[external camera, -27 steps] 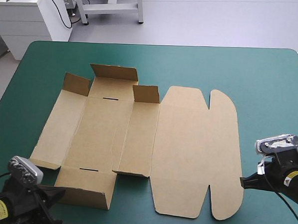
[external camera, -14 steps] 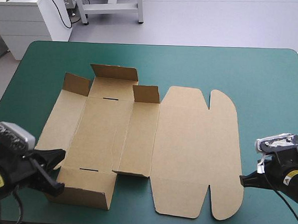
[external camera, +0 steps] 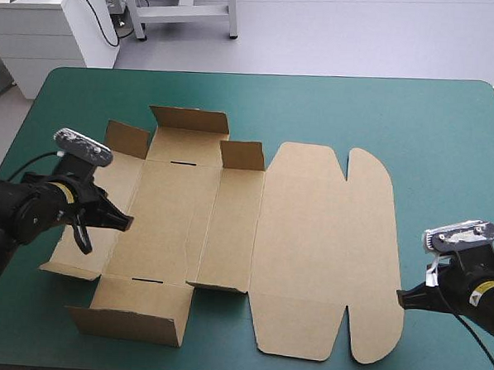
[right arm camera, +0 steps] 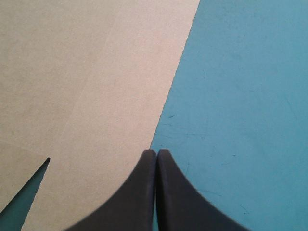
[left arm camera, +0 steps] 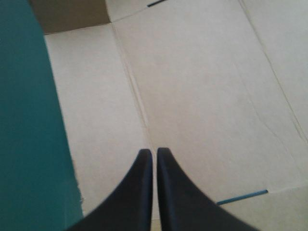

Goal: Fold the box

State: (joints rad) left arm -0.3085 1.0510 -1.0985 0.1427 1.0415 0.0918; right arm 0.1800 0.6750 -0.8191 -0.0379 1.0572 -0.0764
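Sitting mostly flat on the counter (external camera: 448,137), left of centre, the brown box (external camera: 228,234) isn't a tray yet. The two far corner tabs (external camera: 127,137) and the far wall (external camera: 188,118) stand up a bit, the near wall (external camera: 132,320) is raised too, and the big lid (external camera: 326,247) lies flat off to the right.

The left gripper (external camera: 127,223) hovers over the left side panel (external camera: 119,178), fingers pressed together into one point aimed at the crease (left arm camera: 137,96) between that panel and the base. My guess is it's lined up to work that fold, either pushing on the line or getting under the panel.

The right gripper (external camera: 402,299) has its fingers together as well, holding nothing, tip right at the lid's outer edge near the front corner. It's idle, hovering well above the sheet without touching it.

Teal-green cover shows all around the board, so there's room to swing the walls up.
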